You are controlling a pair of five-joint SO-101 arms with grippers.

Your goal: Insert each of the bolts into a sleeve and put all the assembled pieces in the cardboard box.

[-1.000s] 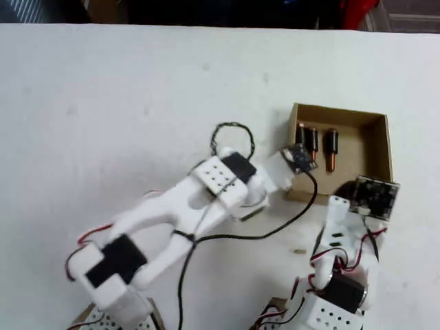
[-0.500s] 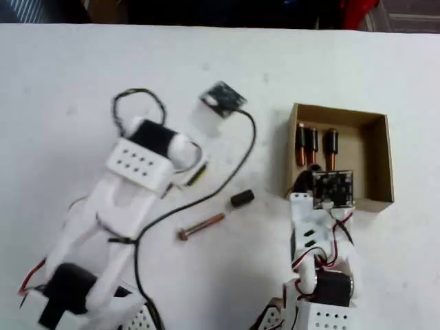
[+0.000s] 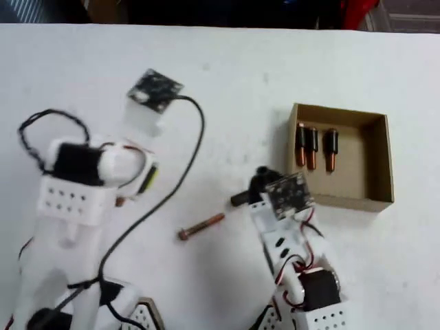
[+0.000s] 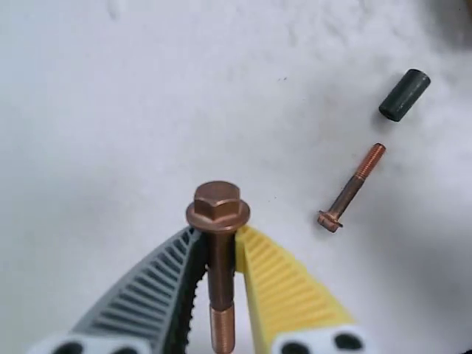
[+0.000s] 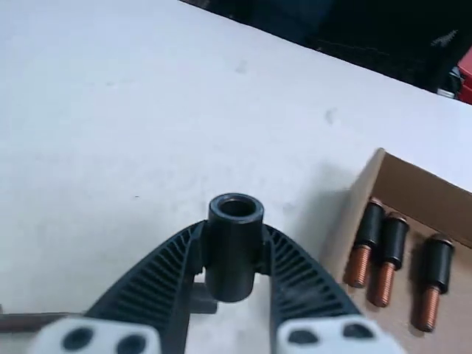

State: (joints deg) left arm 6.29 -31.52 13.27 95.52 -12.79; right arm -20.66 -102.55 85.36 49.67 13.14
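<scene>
this looks like a robotics lab bench: a plain white table (image 3: 275, 62) under my right gripper (image 5: 233, 240), loose wires (image 3: 202, 127) along my arms.

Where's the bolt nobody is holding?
In the high view, the loose bolt lies on the table near the middle, left of the loose black sleeve and the cardboard box.

Bolt (image 4: 217, 214): glossy copper-toned metal. Sleeve (image 5: 234, 247): smooth, matt black finish. Left pincer (image 4: 218, 240): ribbed plastic. Box (image 3: 377, 161): matt brown cardboard. Bench (image 3: 275, 62): matt white, faintly scuffed.
</scene>
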